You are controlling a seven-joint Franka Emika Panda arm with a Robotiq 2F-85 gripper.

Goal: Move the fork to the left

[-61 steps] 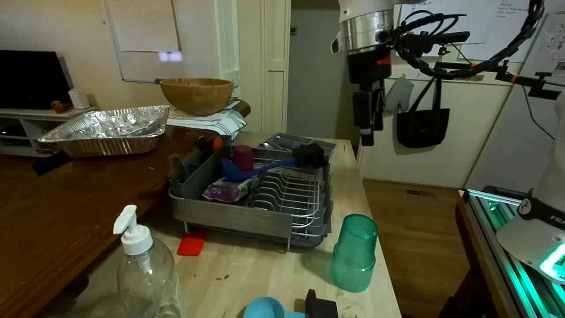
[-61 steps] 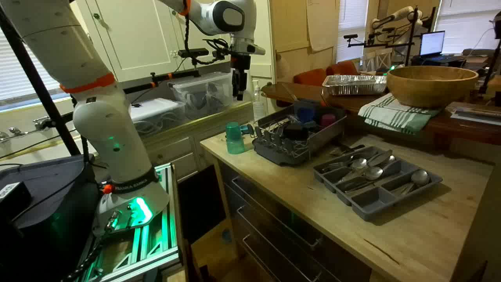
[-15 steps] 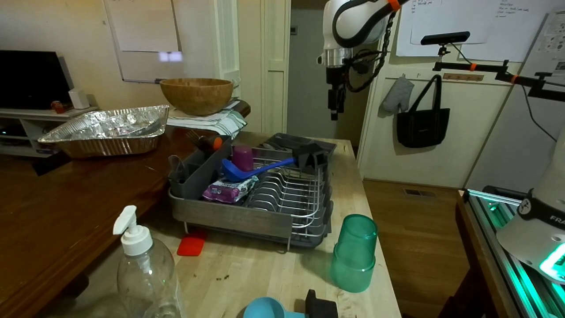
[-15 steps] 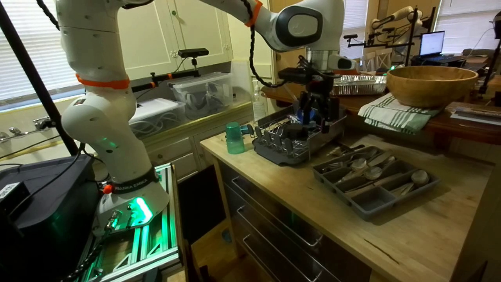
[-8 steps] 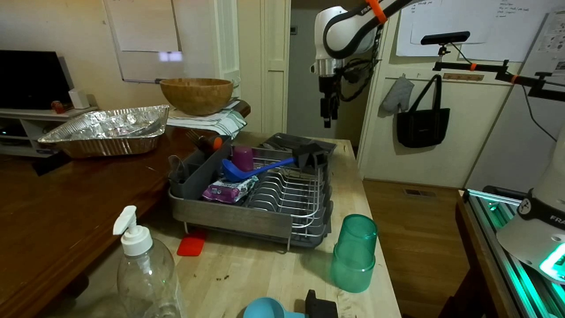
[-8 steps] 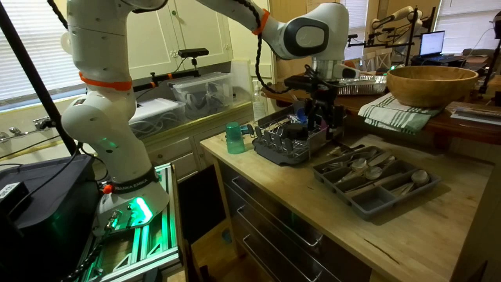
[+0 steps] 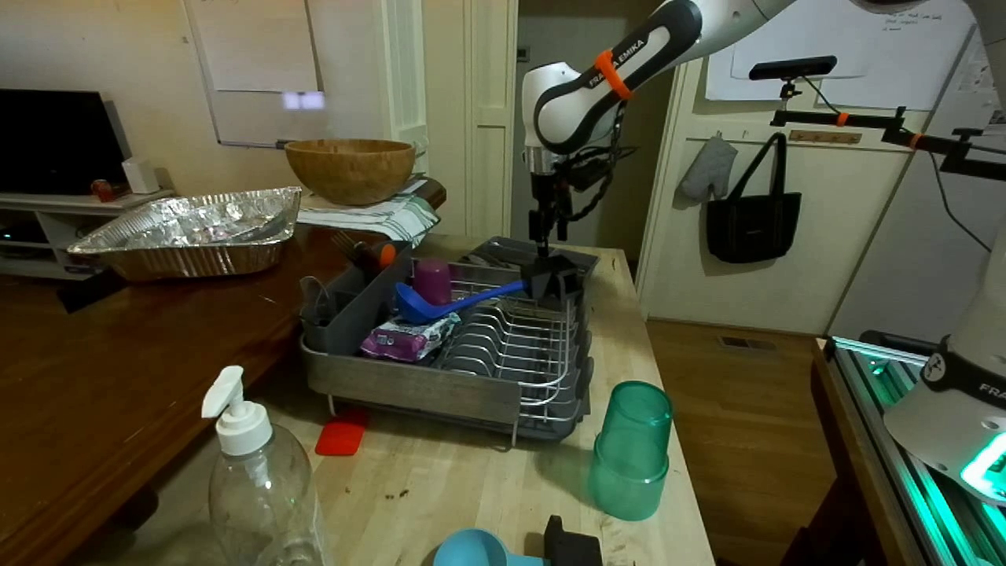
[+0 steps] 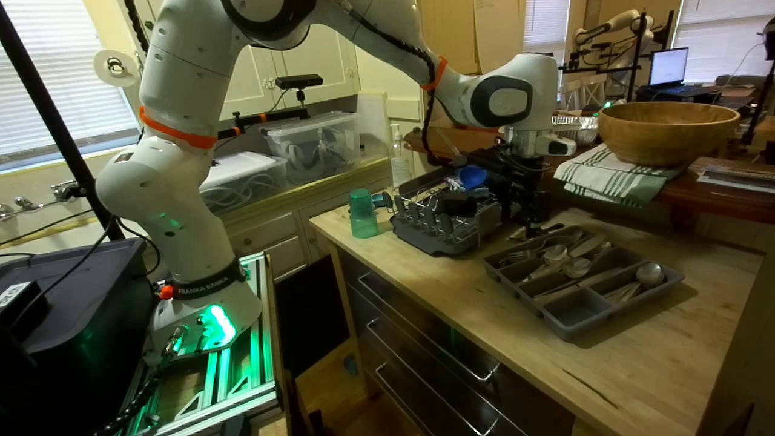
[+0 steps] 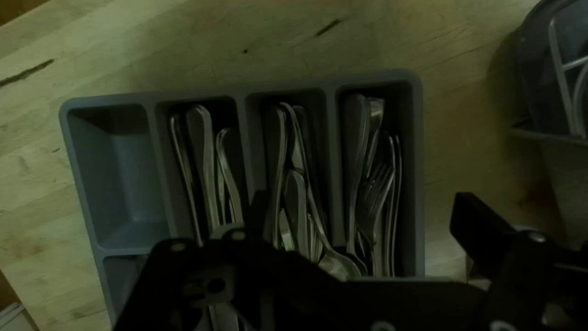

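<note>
The fingers (image 9: 480, 227) stand spread, holding nothing. In the wrist view the likely fork (image 9: 369, 212) lies between them, in the end slot of the tray (image 9: 417, 193), crowded by other cutlery (image 9: 356, 138). Best would be to centre the gap over its neck, narrow it to fit the slot, descend straight, pinch that fork alone and lift clear before going left.

The table (image 8: 460, 290) is pale wood with a long dark mark (image 8: 588, 388) near its edge. A gray tray (image 8: 578, 313) lies on it, near a rack (image 7: 416, 391). Green cups (image 7: 631, 452) stand stacked close to the edge. A flat red thing (image 7: 343, 433) lies by the rack — its far end is hidden. A blue thing (image 7: 471, 549) lies there too — partly out of view.
</note>
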